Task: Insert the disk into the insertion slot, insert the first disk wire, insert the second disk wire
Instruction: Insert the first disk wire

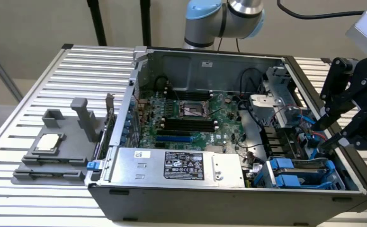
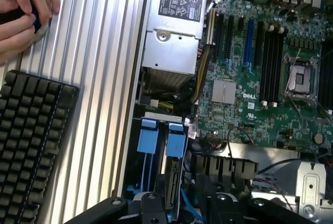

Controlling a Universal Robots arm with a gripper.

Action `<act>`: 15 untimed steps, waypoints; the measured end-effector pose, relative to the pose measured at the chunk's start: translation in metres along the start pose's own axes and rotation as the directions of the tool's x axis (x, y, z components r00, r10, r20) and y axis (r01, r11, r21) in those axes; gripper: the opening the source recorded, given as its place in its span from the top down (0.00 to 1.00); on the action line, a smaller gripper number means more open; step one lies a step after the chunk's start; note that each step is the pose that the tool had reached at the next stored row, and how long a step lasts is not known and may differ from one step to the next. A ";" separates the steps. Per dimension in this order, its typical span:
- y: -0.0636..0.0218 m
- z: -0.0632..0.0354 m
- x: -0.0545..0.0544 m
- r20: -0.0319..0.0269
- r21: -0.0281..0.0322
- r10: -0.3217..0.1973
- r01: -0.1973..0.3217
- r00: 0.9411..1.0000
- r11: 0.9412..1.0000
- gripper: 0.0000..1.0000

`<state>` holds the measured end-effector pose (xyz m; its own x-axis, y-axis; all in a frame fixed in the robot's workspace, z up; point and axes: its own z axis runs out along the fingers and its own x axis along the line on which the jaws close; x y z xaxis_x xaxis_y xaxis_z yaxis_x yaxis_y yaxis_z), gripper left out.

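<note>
Our black tool [image 1: 333, 135] hangs at 3 o'clock, fingers apart beside a thin blue wire [image 1: 311, 130]. We think the flat silver-grey disk [image 1: 284, 166] sits snug in the grey metal slot [image 1: 313, 163] at 4 o'clock, so wires can reach it.

Bright, even light with soft, faint shadows

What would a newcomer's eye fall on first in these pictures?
The open computer case stands out, its green motherboard in the middle and a silver power-supply box in front. On the exterior view's right, the gripper hangs at the case's edge, near the blue-railed drive cage.
</note>
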<state>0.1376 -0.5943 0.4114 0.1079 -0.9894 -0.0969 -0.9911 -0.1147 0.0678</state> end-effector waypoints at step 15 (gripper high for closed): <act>-0.0345 0.0253 -0.001 -0.001 0.000 0.000 0.000 1.000 1.000 0.62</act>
<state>0.1697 -0.5870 0.3841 0.1077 -0.9896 -0.0957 -0.9911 -0.1145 0.0679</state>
